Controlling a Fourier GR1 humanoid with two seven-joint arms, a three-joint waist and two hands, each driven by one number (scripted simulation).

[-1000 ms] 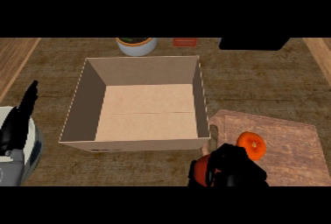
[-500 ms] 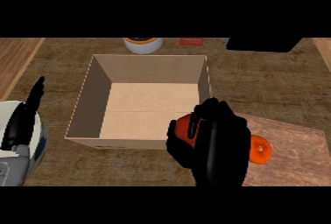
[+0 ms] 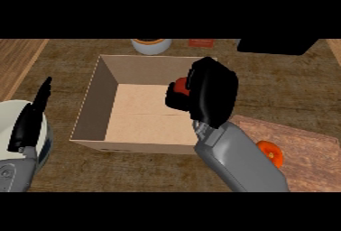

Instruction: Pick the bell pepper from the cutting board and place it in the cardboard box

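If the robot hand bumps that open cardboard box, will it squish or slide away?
The cardboard box looks thin-walled, so its sides would probably bend a bit when pushed. It is likely light for its size. Its wide flat bottom sits on the counter, so it should slide rather than tip.

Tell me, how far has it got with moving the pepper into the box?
Hard to call. The right hand hangs over the cardboard box with a red lump beside it, possibly the pepper. Yet an orange thing lies on the cutting board. Nothing shows on the box floor, so release is left.
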